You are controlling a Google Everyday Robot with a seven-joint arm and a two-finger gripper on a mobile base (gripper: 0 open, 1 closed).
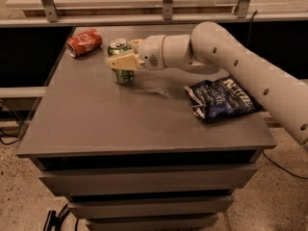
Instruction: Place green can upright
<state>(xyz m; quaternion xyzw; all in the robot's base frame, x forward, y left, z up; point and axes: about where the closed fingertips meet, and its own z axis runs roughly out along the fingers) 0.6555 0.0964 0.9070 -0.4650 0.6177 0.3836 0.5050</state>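
Open claw straddles the upright green can [124, 76] on the desk [120, 121]; its near finger hides the can's middle band.

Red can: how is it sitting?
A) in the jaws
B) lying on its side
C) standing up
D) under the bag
B: the red can lies on its side at the table's back left; the gripper is open around the upright green can beside it.
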